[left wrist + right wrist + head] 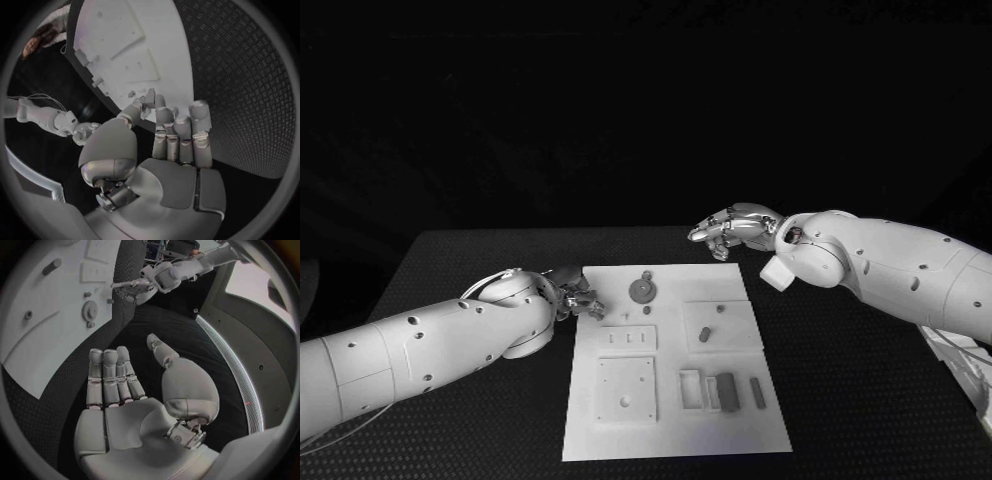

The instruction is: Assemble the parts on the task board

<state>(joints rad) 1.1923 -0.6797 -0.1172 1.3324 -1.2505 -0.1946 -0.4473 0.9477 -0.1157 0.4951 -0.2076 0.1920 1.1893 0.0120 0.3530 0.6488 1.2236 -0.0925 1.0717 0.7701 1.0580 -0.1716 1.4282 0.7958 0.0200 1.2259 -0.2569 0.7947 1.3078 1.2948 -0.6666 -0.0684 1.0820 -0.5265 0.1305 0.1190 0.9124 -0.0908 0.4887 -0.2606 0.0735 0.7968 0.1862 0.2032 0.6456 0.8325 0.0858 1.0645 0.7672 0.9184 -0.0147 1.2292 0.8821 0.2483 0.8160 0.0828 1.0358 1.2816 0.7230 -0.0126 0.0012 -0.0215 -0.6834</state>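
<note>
Head view looks down on the black table [473,260] with the white task board [672,420] lying lengthwise in the middle, its near short edge toward the robot. The left robot hand [574,300] sits at the board's left long edge near the far corner, fingertips just touching or just over that edge; I cannot tell which. In the left wrist view this robot hand [169,145] has its fingers bent with the thumb tip brought up to the index finger, and a small grey part is pinched between them. The right robot hand [730,230] hangs above the table just past the board's far right corner, clear of the board. In the right wrist view it [125,390] is flat and wide, fingers extended side by side, thumb spread, holding nothing.

On the board, a round toothed gear [642,291] lies near the far edge, a small peg [707,333] sits in a square recess at mid-right, and three upright blocks [726,391] stand in a row toward the near right. A square plate [627,389] with holes fills the near left.

Bare table runs wide along both long edges of the board and beyond its far edge.
</note>
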